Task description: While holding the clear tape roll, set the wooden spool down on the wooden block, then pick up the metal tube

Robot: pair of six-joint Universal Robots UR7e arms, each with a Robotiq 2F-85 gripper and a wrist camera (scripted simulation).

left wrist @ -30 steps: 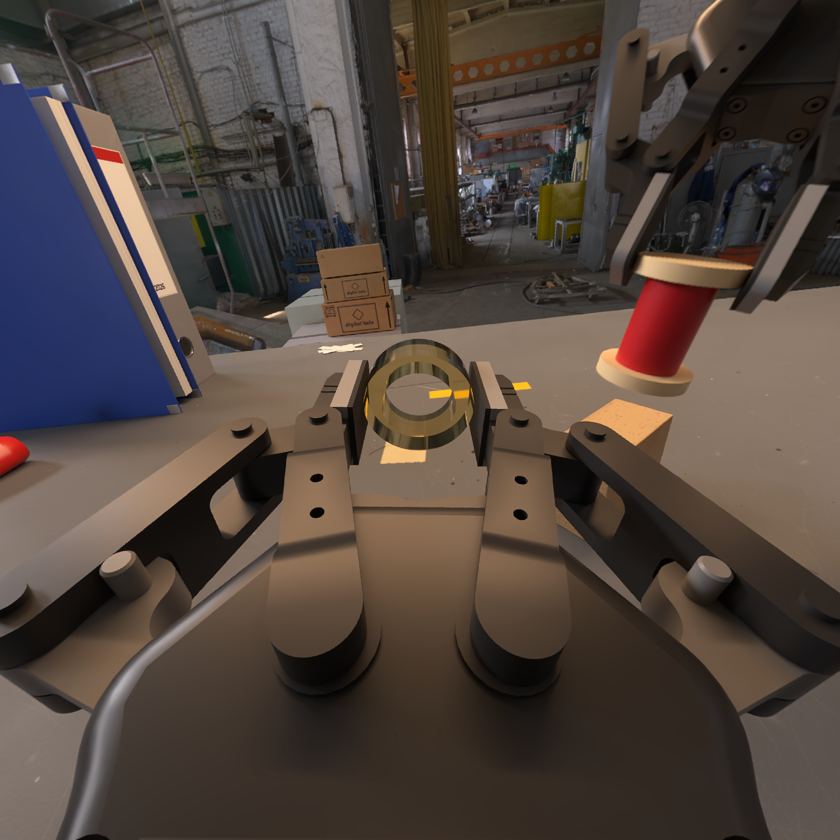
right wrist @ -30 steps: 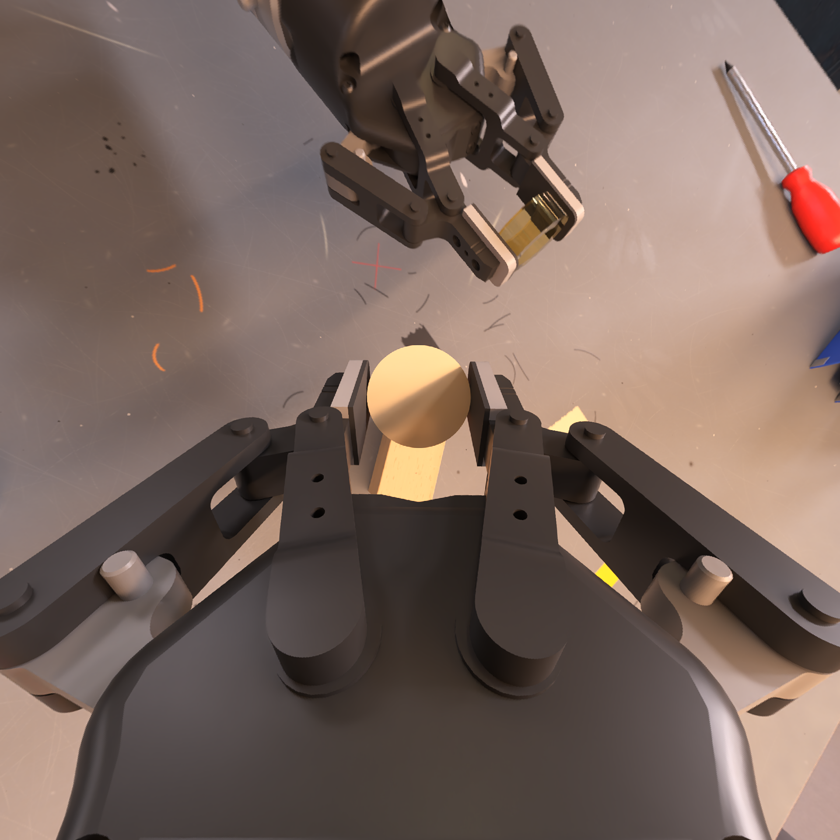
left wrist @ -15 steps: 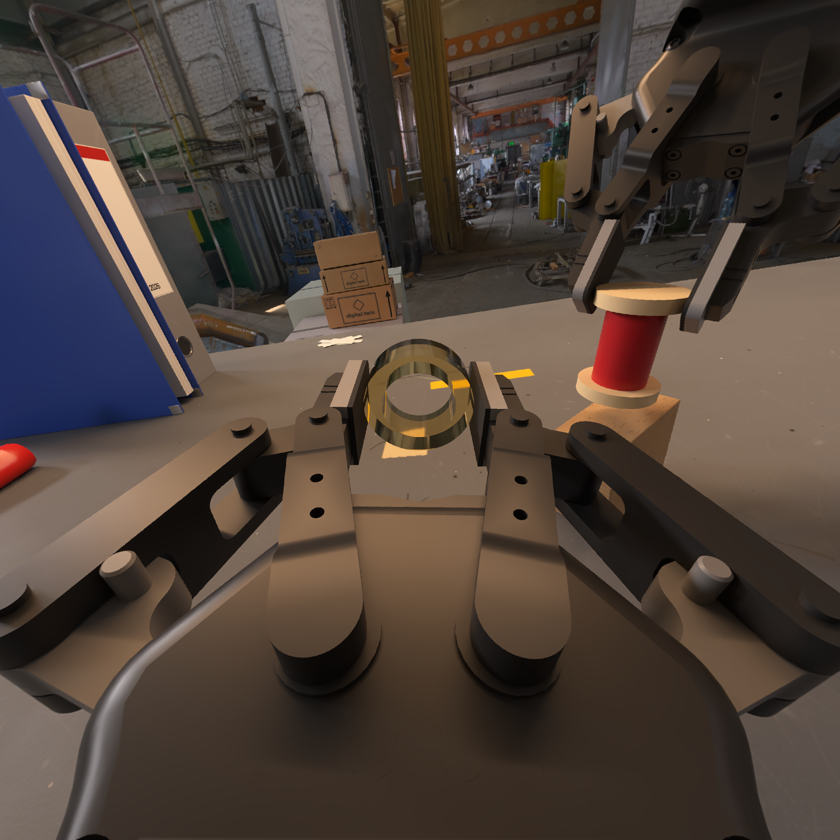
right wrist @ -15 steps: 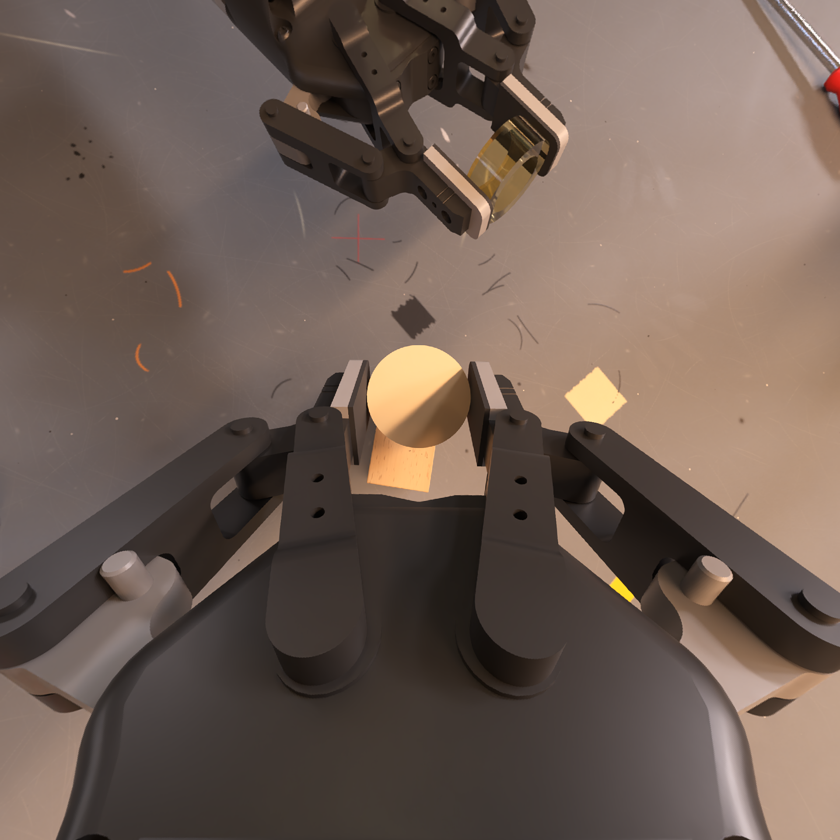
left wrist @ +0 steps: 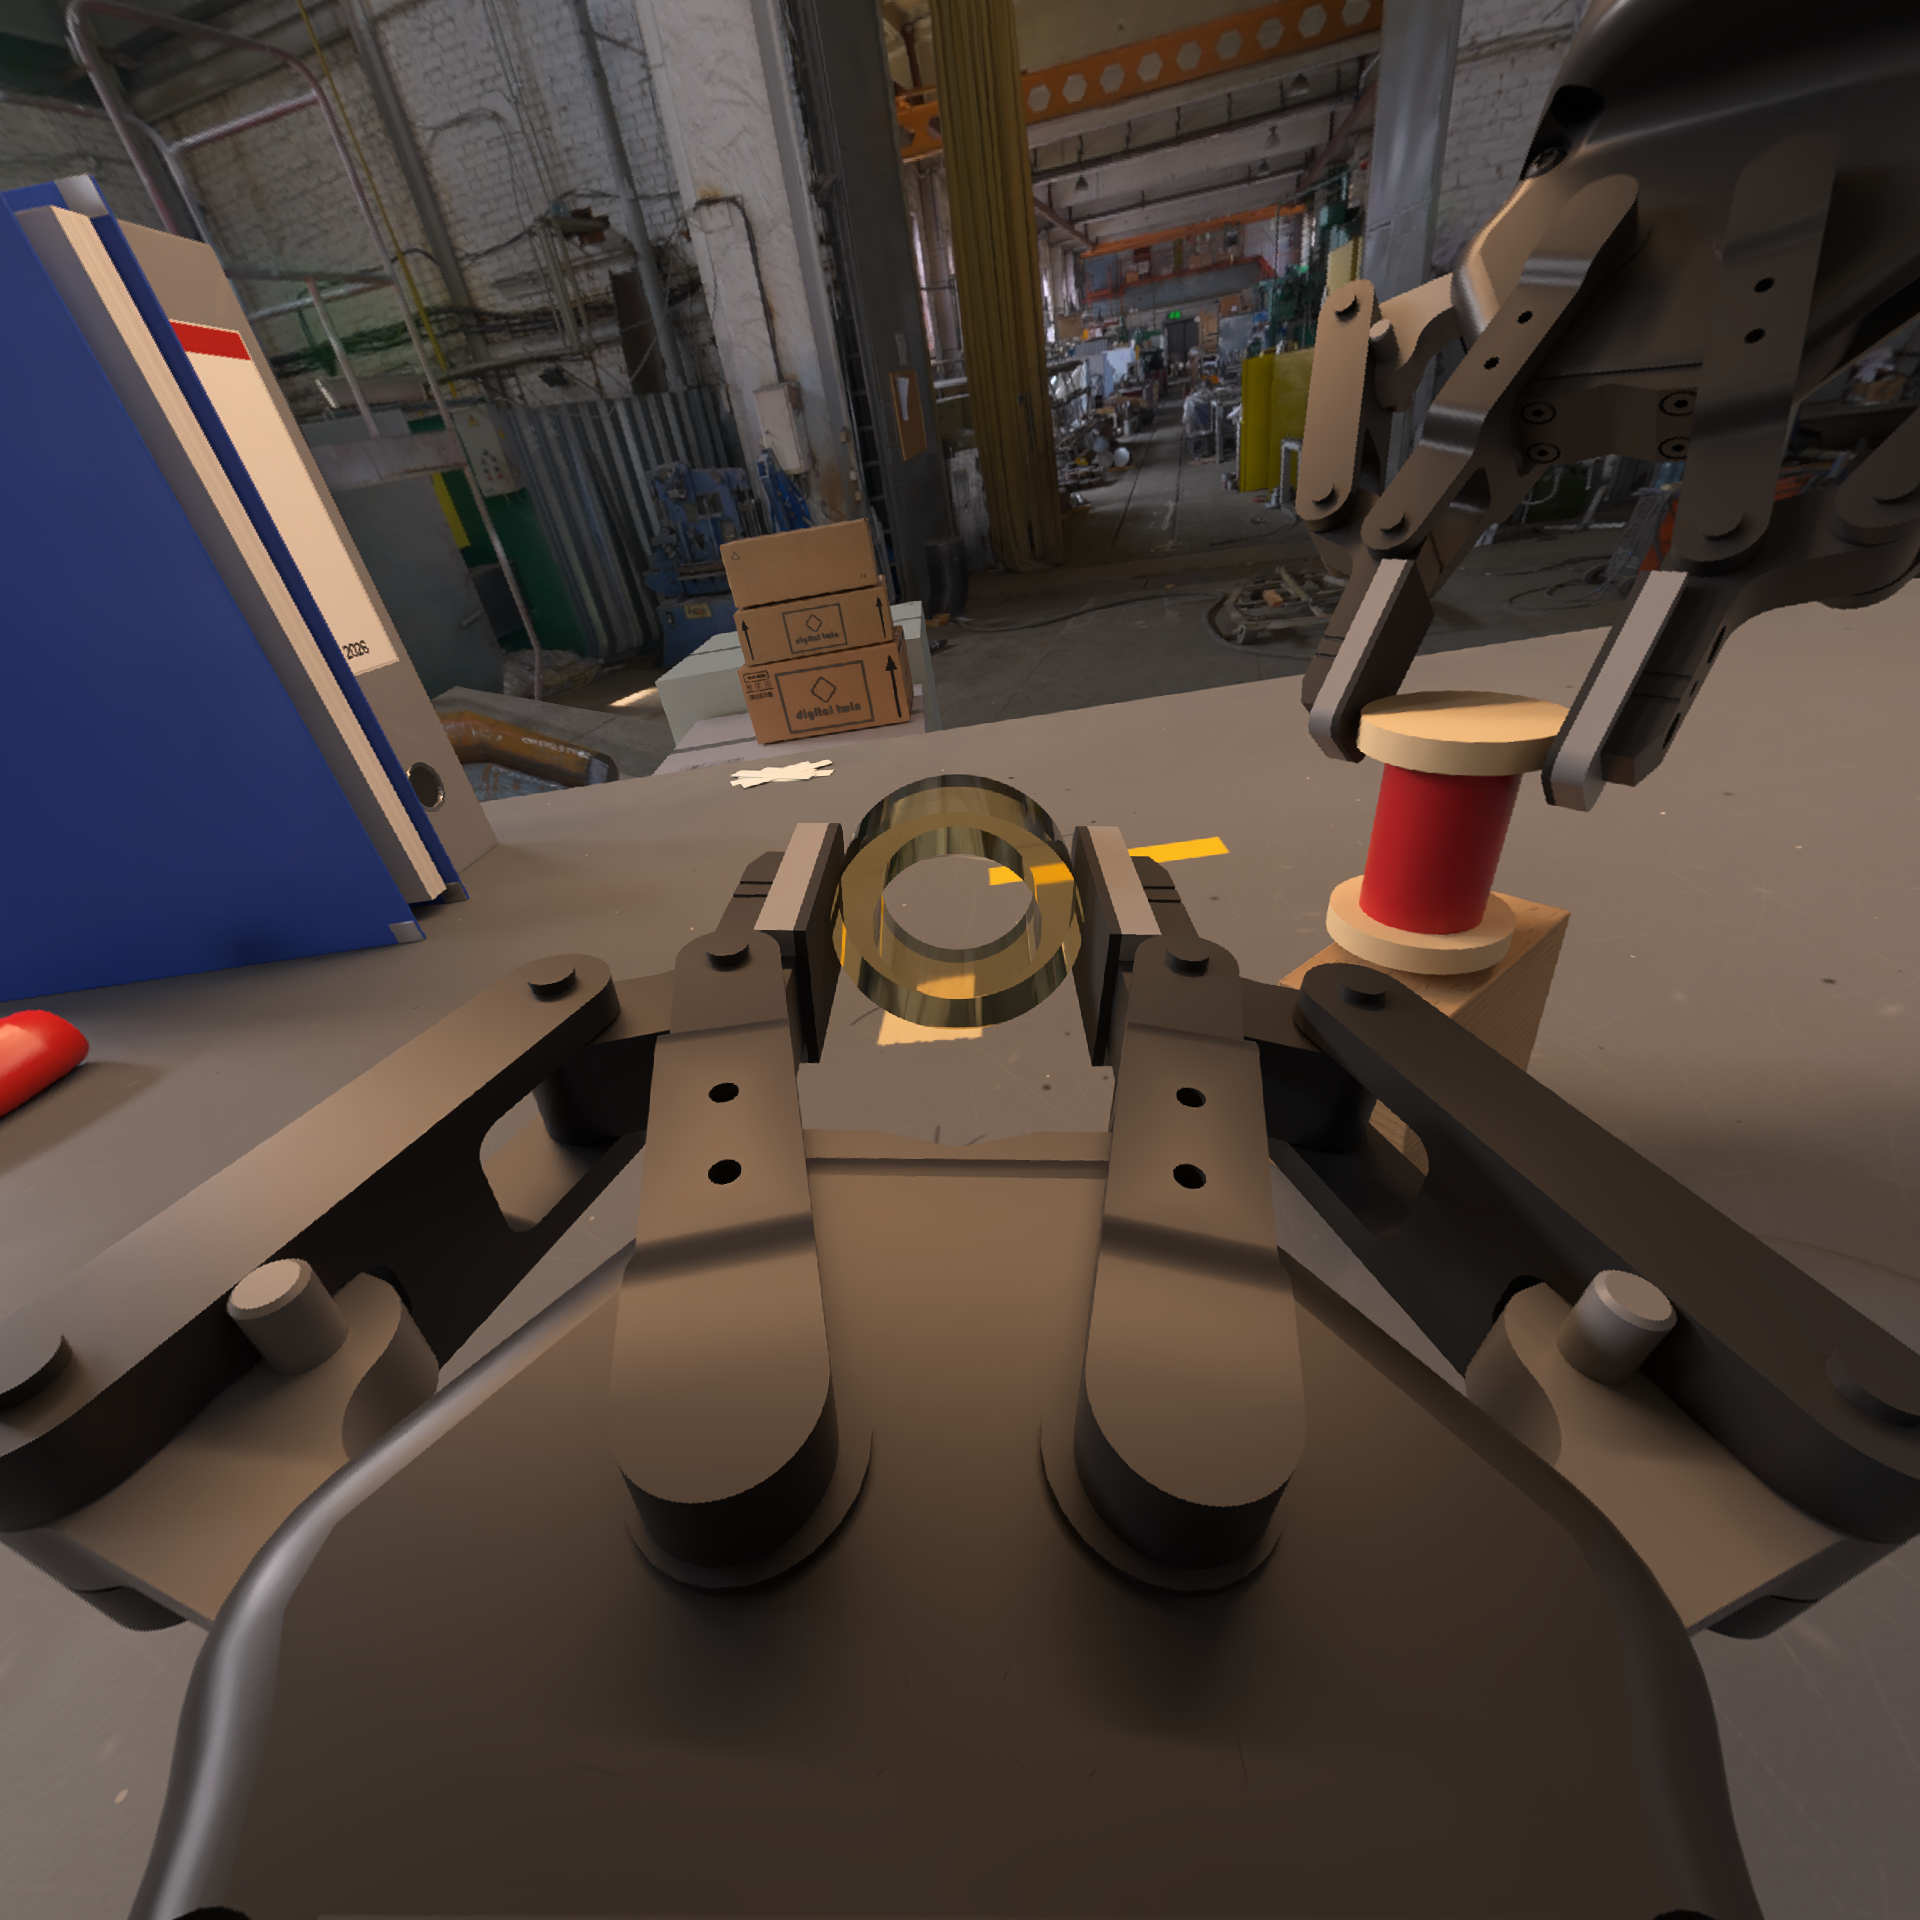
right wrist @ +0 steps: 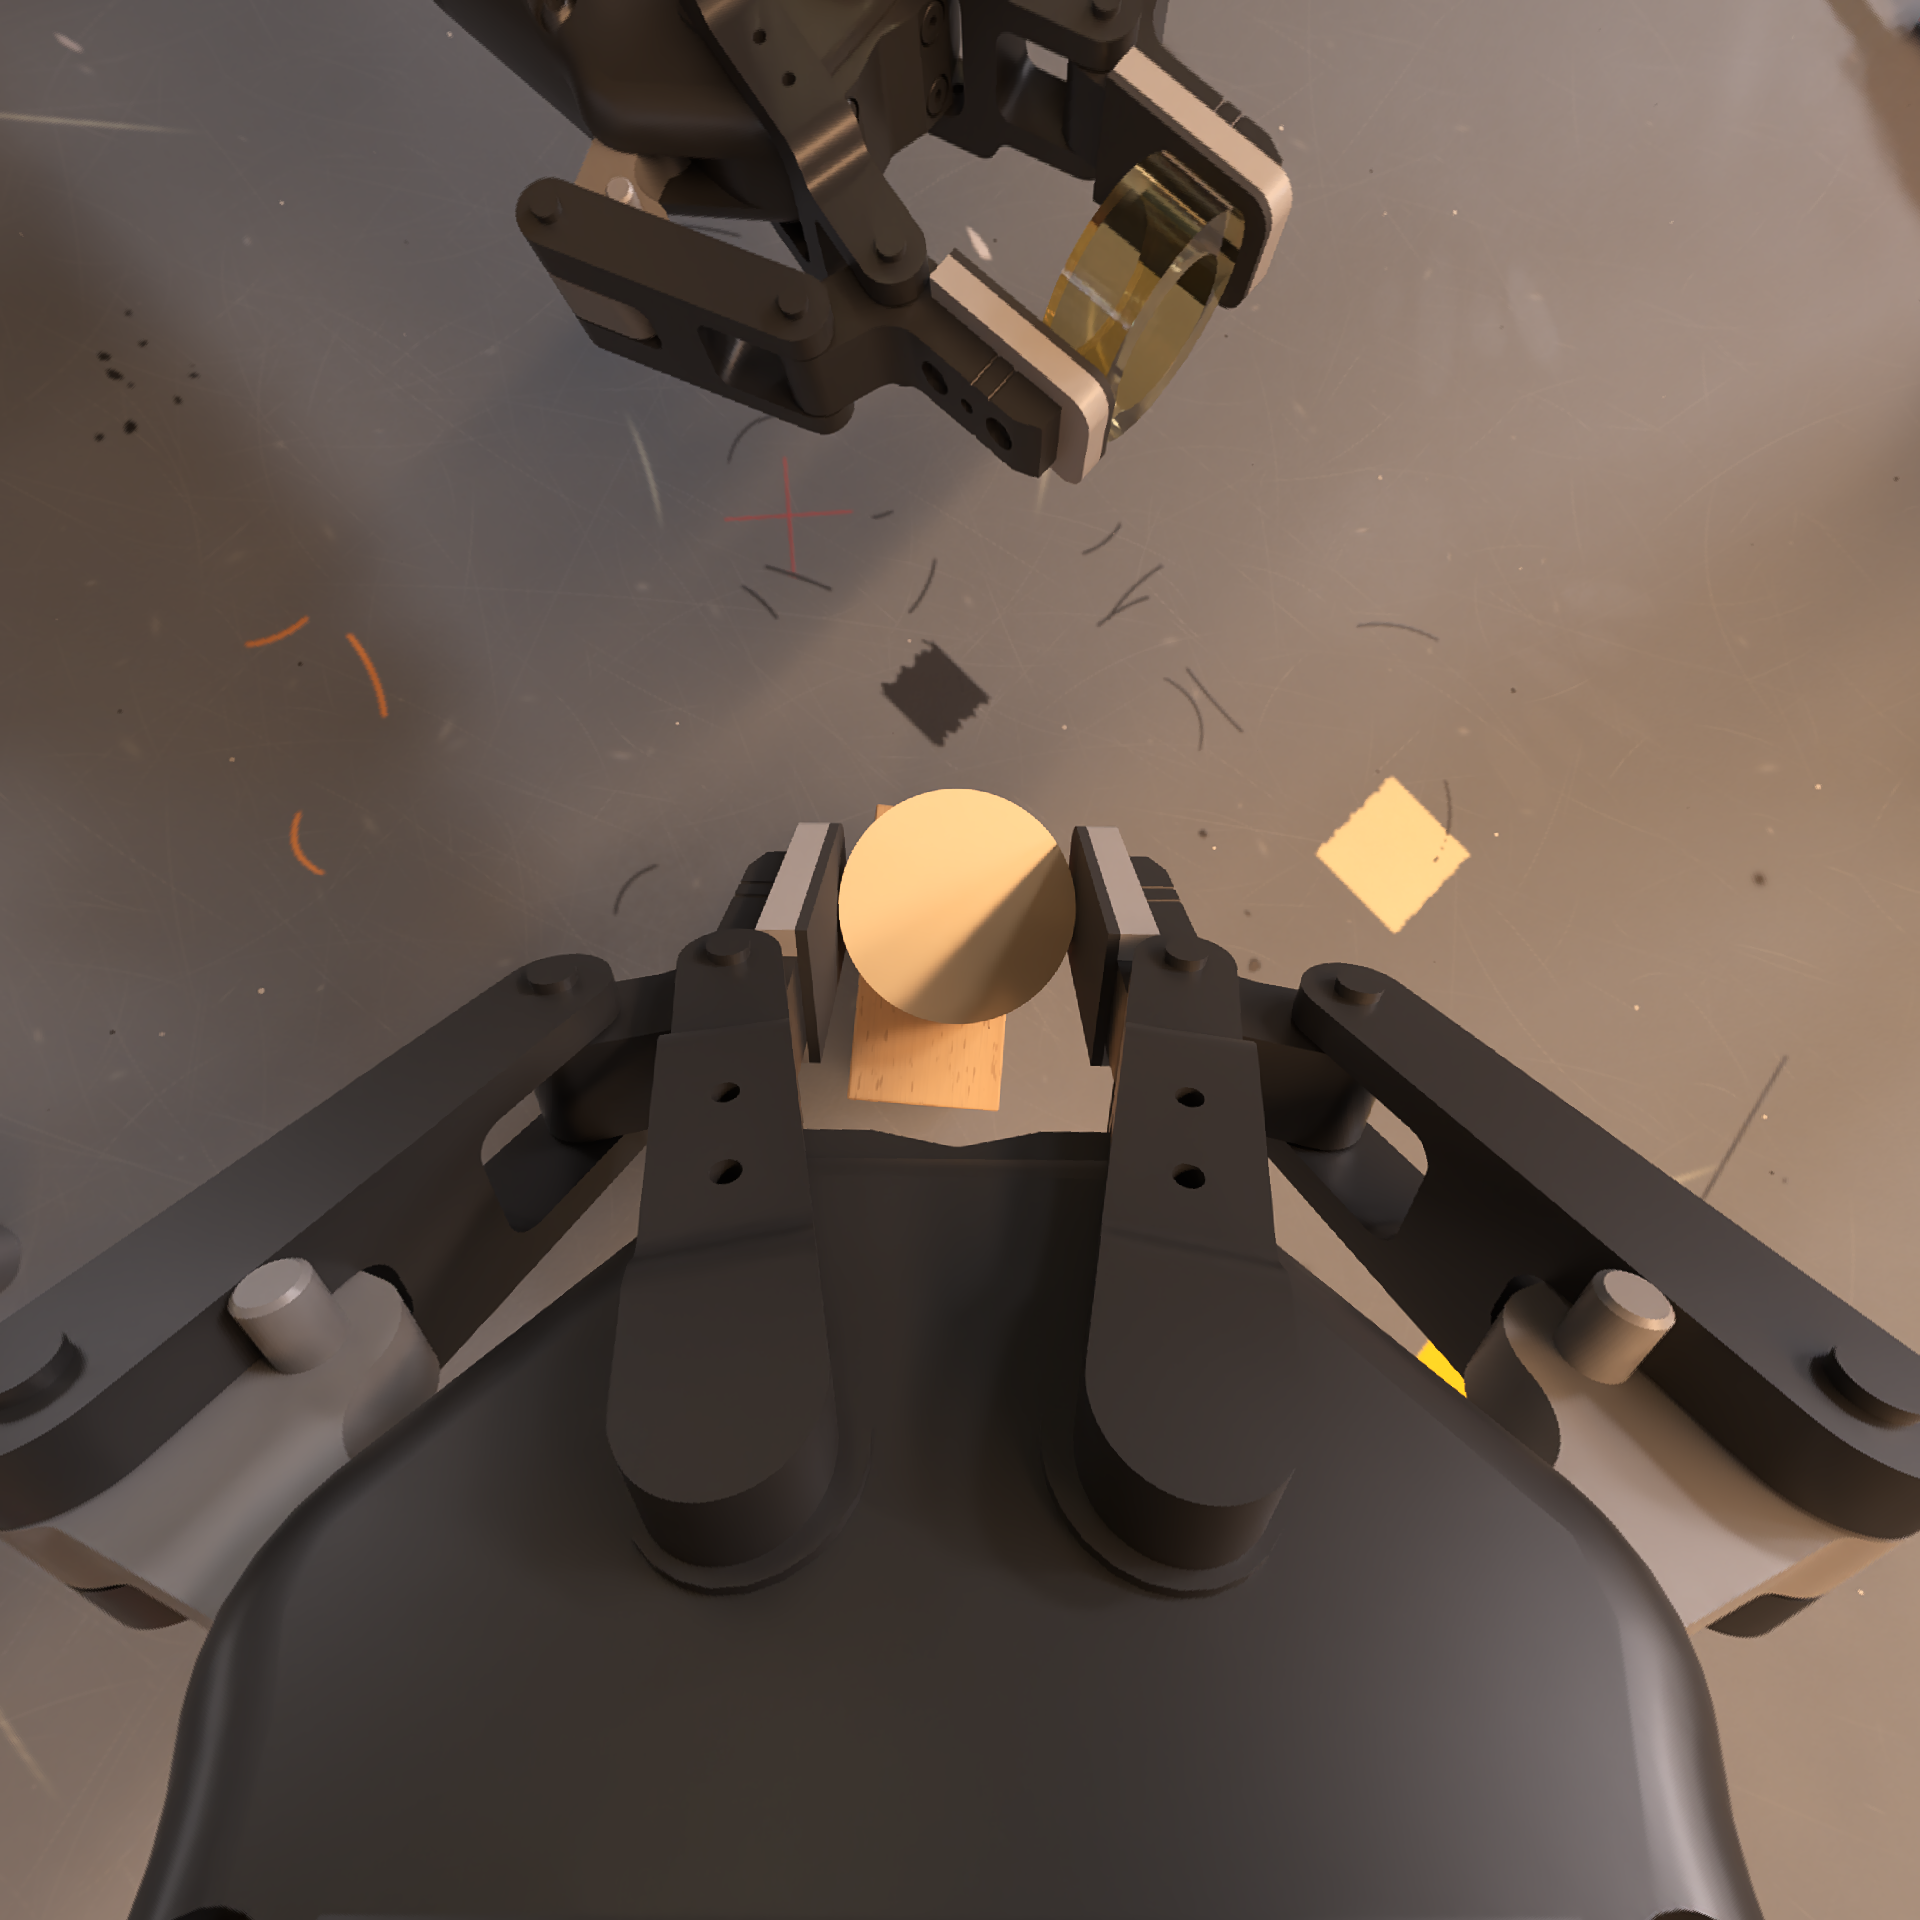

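Observation:
My left gripper (left wrist: 956, 868) is shut on the clear yellowish tape roll (left wrist: 862, 925) and holds it above the table, hole toward the camera. To its right the wooden spool (left wrist: 1439, 852), with a red core and pale flanges, stands upright on the wooden block (left wrist: 1507, 987). My right gripper (left wrist: 1455, 753) comes down from above and is shut on the spool's top flange. In the right wrist view the gripper (right wrist: 956, 899) grips the spool's round top (right wrist: 956, 935), with the block (right wrist: 925, 1075) under it. The left gripper (right wrist: 1174, 312) with the tape roll (right wrist: 1132, 291) is beyond. No metal tube shows in either view.
A blue binder (left wrist: 156, 675) leans at the left, with a red tool handle (left wrist: 31, 1049) in front of it. A yellow strip (left wrist: 1174, 850) and white scraps (left wrist: 779, 774) lie near the table's far edge. A pale square (right wrist: 1392, 852) and a dark patch (right wrist: 935, 691) mark the tabletop.
My right gripper has brought the spool from tilted in the air down onto the block, where it now stands upright. The left gripper still holds the tape roll and has shifted only slightly.

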